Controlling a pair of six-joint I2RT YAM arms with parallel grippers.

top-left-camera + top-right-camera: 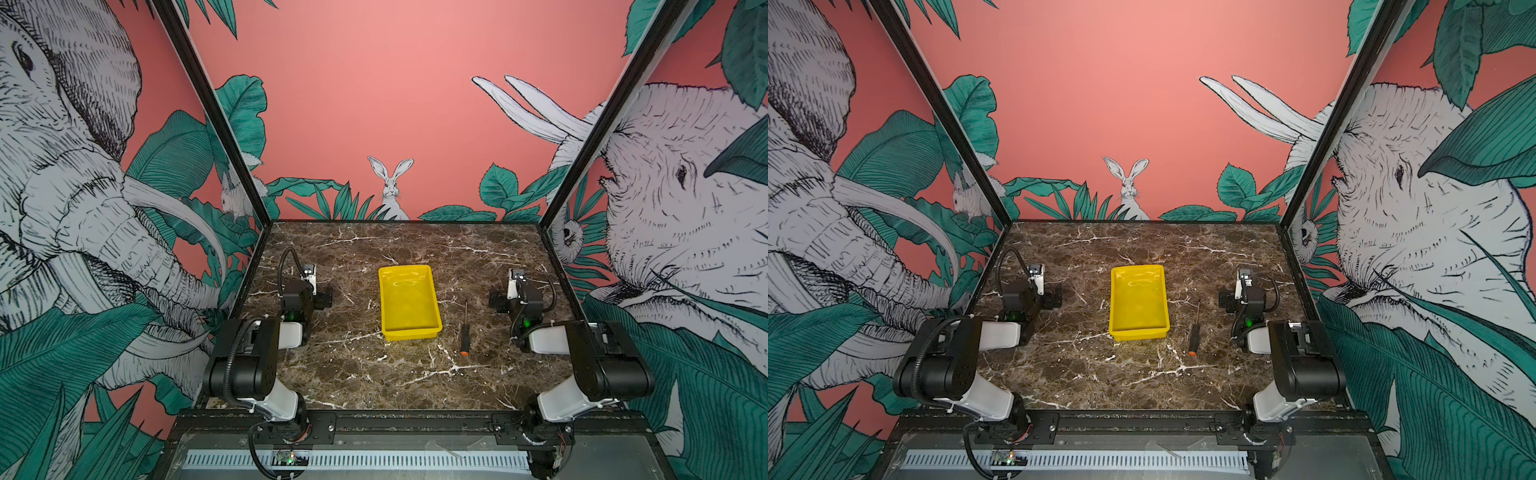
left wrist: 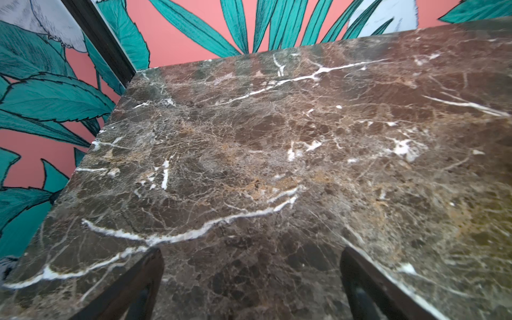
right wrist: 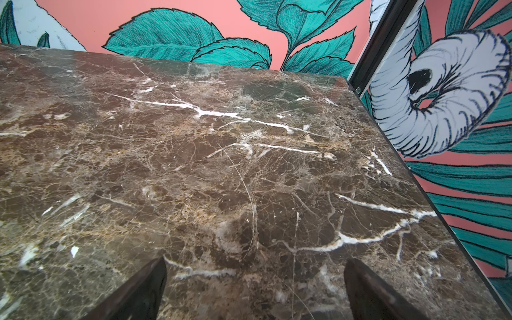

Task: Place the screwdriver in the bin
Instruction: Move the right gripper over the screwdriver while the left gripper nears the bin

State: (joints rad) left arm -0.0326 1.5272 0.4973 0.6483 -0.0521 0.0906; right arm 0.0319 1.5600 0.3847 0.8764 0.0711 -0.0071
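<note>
**Screwdriver on the table, both grippers empty, nothing begun**

We take the bin as our landmark: a shallow yellow tray, empty, sitting mid-table on the dark marble tabletop.

The screwdriver lies flat on the marble just beside the bin, off its near right corner and not touching it. Its thin shaft points toward the back wall; the orange butt end faces the front edge. It runs roughly parallel to the bin's long side.

The right gripper rests to the right of the bin, beyond the screwdriver and well apart from it. Its wrist view shows two dark fingers spread wide with only bare marble between them: fully open, holding nothing. The left gripper is on the bin's far-left side, likewise spread and empty.

We judge the task to be at its very start; the pick has not been attempted. The right arm is the nearer one. The next move calls for swinging it in toward the bin, turning the jaws across the black handle rather than the thin shaft, and lowering close to the marble, since the tool lies flat and low.

Nothing stands between the gripper and the screwdriver. The bin's flared rim is close by; a careless approach could nudge it. The round handle may roll if touched on one side.
</note>
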